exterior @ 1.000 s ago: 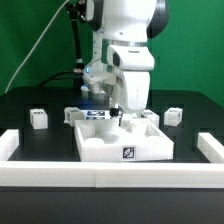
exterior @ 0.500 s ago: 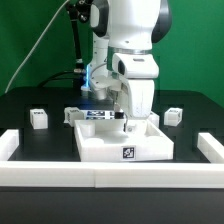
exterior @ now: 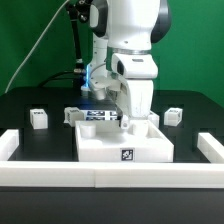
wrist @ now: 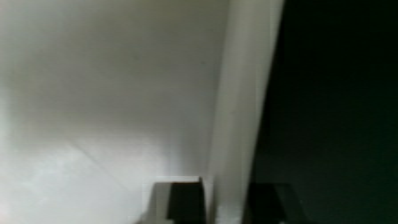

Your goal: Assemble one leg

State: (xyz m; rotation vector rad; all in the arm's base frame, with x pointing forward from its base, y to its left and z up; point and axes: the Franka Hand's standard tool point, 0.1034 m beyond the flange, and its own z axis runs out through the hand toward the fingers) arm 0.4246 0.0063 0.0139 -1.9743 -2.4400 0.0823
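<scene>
The large white tray-like tabletop (exterior: 100,148) lies in the middle of the black table. My gripper (exterior: 122,119) reaches straight down onto its far wall. In the wrist view the two dark fingertips (wrist: 187,203) stand one on each side of the upright white wall (wrist: 231,120), and my gripper (wrist: 228,188) is closing on it. One leg (exterior: 38,119), a small white post with a tag, stands at the exterior view's left. Another leg (exterior: 173,116) stands at its right. Both are well away from the gripper.
Long white border bars run along the front (exterior: 100,176), the exterior view's left (exterior: 10,145) and its right (exterior: 208,148). Two more small white parts (exterior: 72,116) (exterior: 152,117) sit by the tabletop's far corners. The arm's body hides the table behind it.
A second ago the gripper was a little further to the exterior view's left; it shifted right and settled onto the tabletop's far wall. Over the last half second the arm hardly moved, but the gripper has been closing.
</scene>
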